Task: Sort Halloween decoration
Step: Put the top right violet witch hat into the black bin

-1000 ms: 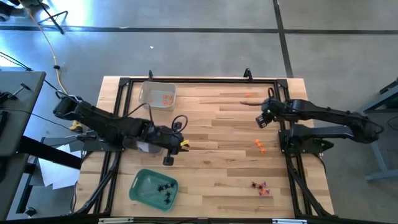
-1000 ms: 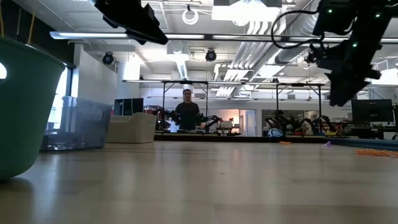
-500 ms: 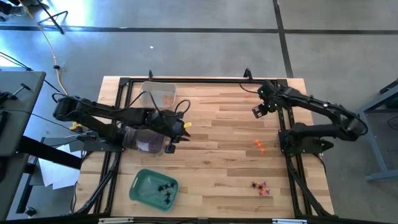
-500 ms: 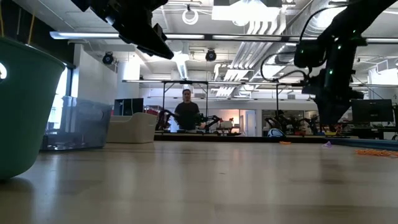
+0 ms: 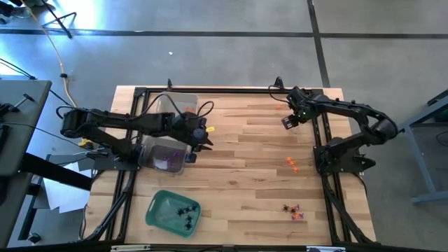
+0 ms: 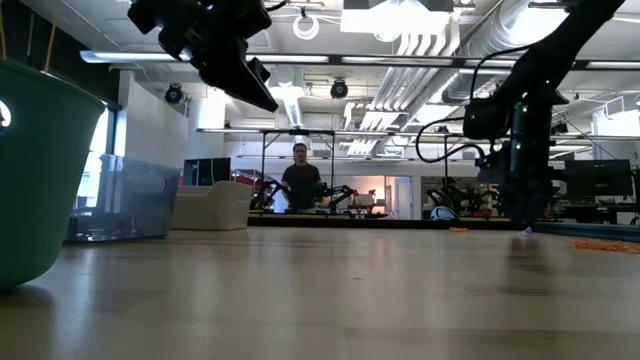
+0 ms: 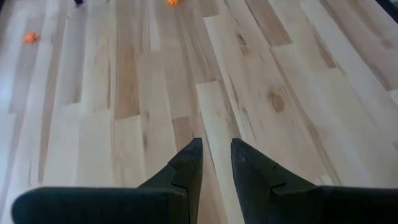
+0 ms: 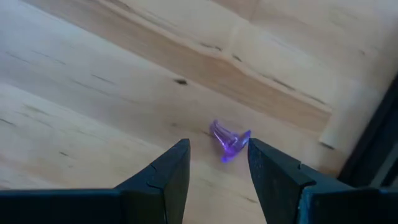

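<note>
A small purple trinket lies on the wood near the table's far right corner; it also shows in the low view. My right gripper is open and low over it, with one finger on each side of it and neither touching. My left gripper hangs above the table beside the clear trays, its fingers a narrow gap apart and empty. Orange trinkets lie mid right, and a small mixed cluster lies near the front right.
A clear tray with purple pieces and a clear tray with orange pieces stand at the left, partly under my left arm. A green tray holding black spiders sits front left. A person stands far behind the table.
My right gripper has gone toward the table's far edge and come down until it stands low over the purple trinket. My left gripper has gone toward the far edge, still beside the clear trays.
</note>
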Robot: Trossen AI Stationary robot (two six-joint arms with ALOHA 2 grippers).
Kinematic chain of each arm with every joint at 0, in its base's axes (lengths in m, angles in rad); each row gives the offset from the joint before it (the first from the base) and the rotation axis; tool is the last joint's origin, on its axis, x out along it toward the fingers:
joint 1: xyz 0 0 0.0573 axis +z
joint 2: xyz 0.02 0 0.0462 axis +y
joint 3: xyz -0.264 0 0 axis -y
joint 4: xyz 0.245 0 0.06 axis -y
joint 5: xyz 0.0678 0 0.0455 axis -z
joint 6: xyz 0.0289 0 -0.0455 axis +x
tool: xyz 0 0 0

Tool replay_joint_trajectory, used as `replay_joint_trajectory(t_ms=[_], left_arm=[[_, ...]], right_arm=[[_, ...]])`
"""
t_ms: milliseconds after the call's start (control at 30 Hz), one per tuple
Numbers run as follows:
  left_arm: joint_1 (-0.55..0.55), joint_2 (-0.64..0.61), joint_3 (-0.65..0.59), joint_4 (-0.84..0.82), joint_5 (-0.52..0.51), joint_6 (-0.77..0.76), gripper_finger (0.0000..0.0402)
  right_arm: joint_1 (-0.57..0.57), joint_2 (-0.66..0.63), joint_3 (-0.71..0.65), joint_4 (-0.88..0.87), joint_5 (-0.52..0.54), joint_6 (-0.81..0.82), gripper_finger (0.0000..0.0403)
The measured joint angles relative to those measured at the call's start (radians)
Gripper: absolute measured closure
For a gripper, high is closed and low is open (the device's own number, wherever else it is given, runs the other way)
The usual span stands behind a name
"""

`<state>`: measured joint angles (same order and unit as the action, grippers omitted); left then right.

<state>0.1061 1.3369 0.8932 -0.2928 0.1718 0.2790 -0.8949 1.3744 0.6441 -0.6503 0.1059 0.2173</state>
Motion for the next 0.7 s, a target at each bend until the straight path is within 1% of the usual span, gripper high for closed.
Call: replay_joint_trajectory(t_ms=[133,367,700], left_arm=[[0.019,0.0,0.0,-0.007,0.03,0.016,0.0332],[0.019,0.0,0.0,-0.025,0.033,0.039,0.0332],[0.019,0.0,0.0,-0.065,0.051,0.039,0.0332]], right_arm=[[0.0,0.002,0.002,0.009,-0.002,0.014,0.0245],[0.0,0.002,0.002,0.013,-0.001,0.021,0.0245],[0.0,0.002,0.003,0.055,-0.001,0.115,0.0245]])
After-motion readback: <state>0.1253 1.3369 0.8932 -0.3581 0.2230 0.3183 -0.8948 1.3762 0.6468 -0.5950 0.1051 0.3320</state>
